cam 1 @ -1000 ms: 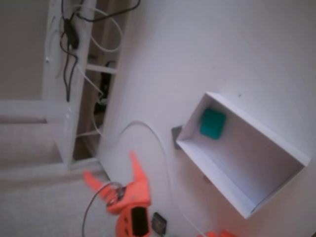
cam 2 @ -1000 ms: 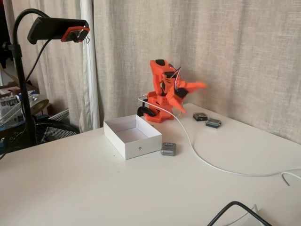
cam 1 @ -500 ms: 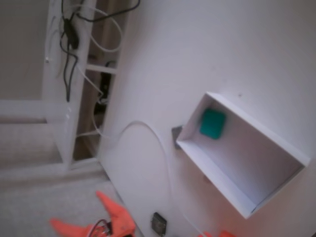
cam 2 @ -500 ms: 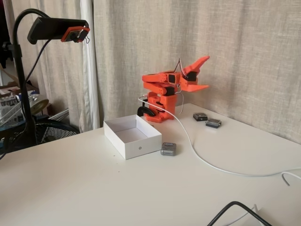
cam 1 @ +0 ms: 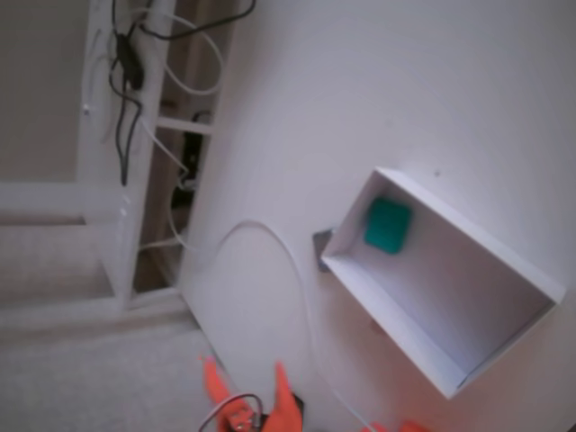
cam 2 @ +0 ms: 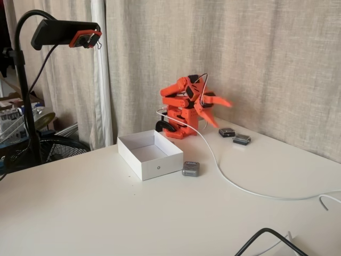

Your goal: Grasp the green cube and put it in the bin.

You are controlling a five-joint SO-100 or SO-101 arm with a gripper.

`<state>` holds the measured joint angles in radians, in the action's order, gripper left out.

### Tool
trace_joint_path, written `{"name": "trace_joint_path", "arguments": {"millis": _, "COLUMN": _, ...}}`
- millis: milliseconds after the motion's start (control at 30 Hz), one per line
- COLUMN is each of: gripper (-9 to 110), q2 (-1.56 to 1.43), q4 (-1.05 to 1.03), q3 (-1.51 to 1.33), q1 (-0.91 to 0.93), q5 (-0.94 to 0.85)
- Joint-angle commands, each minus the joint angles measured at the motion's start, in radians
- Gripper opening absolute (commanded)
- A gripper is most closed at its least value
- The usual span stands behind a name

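On the desk, going left to right in a fixed view, the bin sits near the middle of the white top, with a small dark grey square touching its right wall; behind them the orange arm is folded at the desk's far edge, its gripper raised in the air with the fingers spread apart and nothing between them; a white cable runs from the arm's base toward the right edge; two small dark devices lie just right of the arm. In a fixed view from above, the green cube rests inside the bin, in the corner nearest the grey square; the parted orange fingers show at the bottom edge.
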<state>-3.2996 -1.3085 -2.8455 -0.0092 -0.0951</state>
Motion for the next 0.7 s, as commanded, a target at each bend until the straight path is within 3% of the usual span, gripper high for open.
{"name": "trace_joint_path", "arguments": {"millis": 0, "gripper": 39, "q2": -0.009, "q4": -0.074, "q3": 0.034, "q1": 0.005, "q5": -0.012}}
{"name": "trace_joint_path", "arguments": {"millis": 300, "gripper": 24, "q2": -0.011, "q4": -0.035, "q3": -0.074, "q1": 0.020, "q5": -0.052}}
{"name": "trace_joint_path", "arguments": {"millis": 500, "gripper": -6, "q2": -0.011, "q4": -0.026, "q3": -0.095, "q1": 0.020, "q5": -0.061}}
{"name": "trace_joint_path", "arguments": {"millis": 667, "gripper": -8, "q2": -0.011, "q4": -0.026, "q3": -0.095, "q1": 0.021, "q5": -0.063}}
